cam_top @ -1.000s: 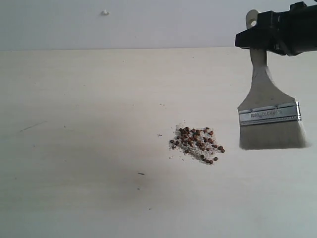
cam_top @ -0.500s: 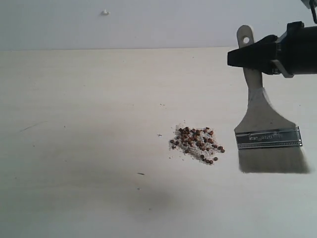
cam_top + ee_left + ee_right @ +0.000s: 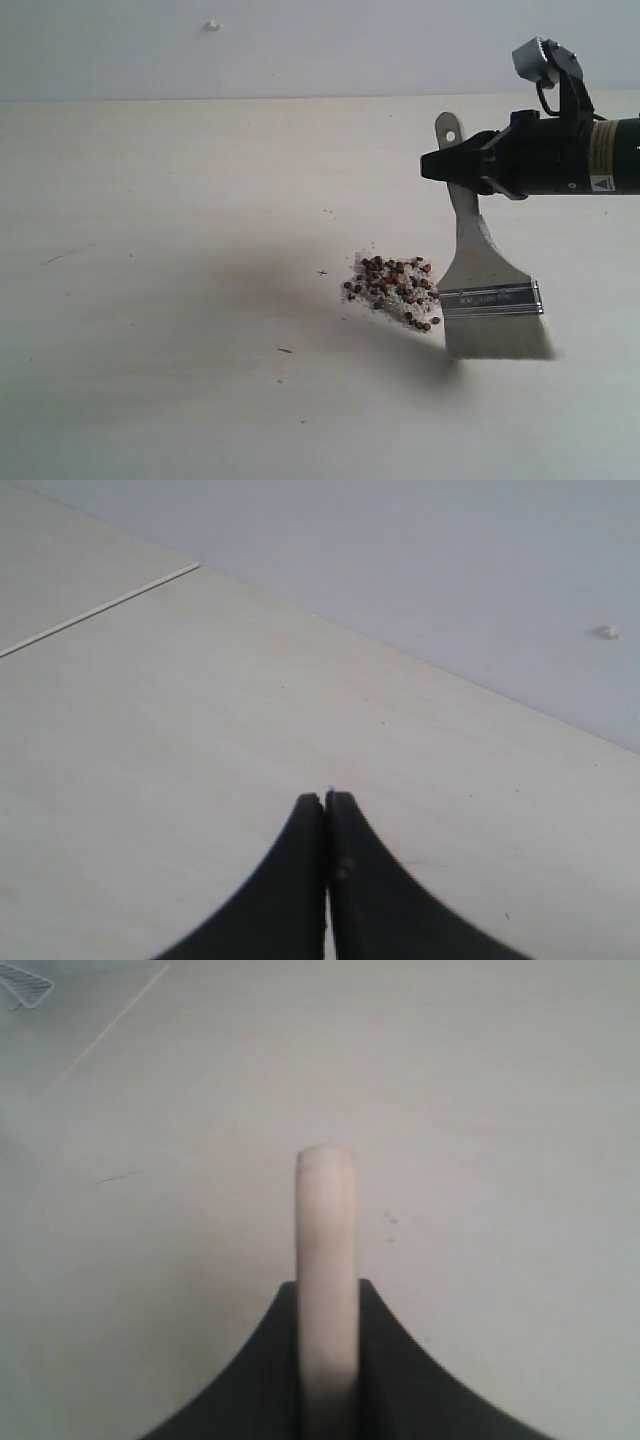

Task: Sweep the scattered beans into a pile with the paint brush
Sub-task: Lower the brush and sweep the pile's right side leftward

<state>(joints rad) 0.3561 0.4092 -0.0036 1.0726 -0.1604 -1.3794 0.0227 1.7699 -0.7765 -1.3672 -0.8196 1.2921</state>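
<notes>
Spanning the frame, the pale table [image 3: 150, 250] carries everything. The right arm reaches in level from the right side, having swung lower and leftward over the last second. Its right gripper [image 3: 445, 165] is clamped on the handle of the paint brush [image 3: 482, 268], whose bristles point down just beside the pile [image 3: 397, 290]. The beans [image 3: 420, 322] look already gathered, so this is likely a tidying stroke. The left gripper [image 3: 326, 815] is closed and empty.

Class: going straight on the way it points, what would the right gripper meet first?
Probably the table top: the right gripper, holding the paint brush, points across the table, above the pile; depth unclear.
</notes>
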